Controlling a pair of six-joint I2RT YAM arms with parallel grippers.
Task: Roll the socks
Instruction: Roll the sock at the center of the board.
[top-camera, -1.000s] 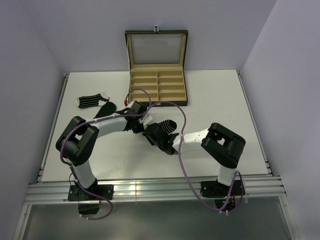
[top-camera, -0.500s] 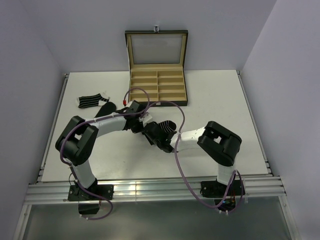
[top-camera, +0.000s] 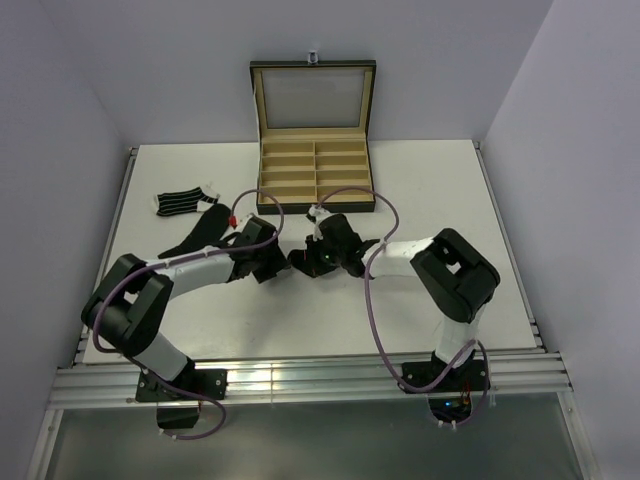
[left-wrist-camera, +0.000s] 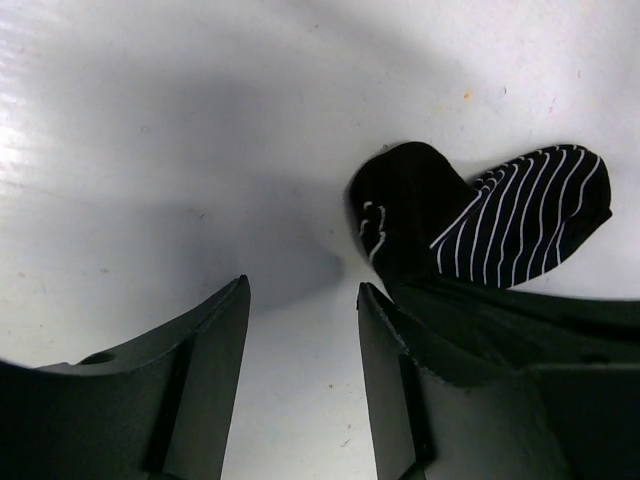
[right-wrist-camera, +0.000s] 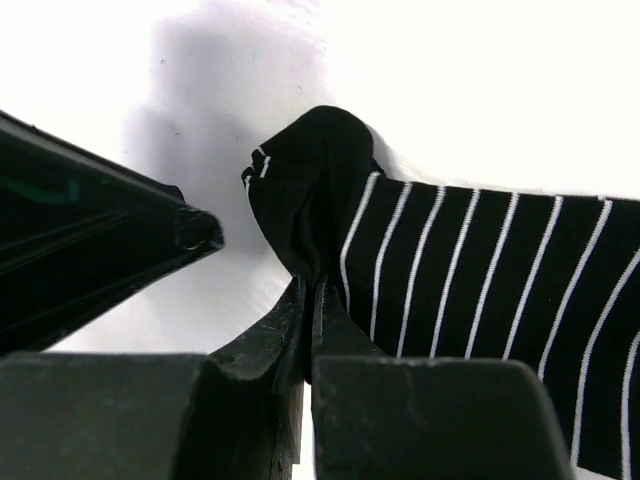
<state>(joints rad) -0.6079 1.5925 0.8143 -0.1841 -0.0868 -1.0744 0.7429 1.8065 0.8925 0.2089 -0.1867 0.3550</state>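
Note:
A black sock with thin white stripes (right-wrist-camera: 480, 270) lies on the white table (top-camera: 430, 190) between my two grippers, its plain black end (left-wrist-camera: 400, 195) bunched up. My right gripper (right-wrist-camera: 312, 285) is shut on that bunched black fabric. It sits mid-table in the top view (top-camera: 310, 260). My left gripper (left-wrist-camera: 300, 290) stands open just left of the sock, with only bare table between its fingers (left-wrist-camera: 225, 330). From above, the left gripper (top-camera: 272, 263) is close beside the right one. Another striped sock (top-camera: 180, 202) and a plain black sock (top-camera: 205, 232) lie at the far left.
An open black box with tan compartments (top-camera: 315, 170) stands at the back of the table, just beyond the right gripper. The left arm lies across the plain black sock's near end. Cables loop over both arms.
The left gripper has opened and drawn back to the left, off the sock. The right gripper has shut on the sock's black end, and its wrist has swung toward the box.

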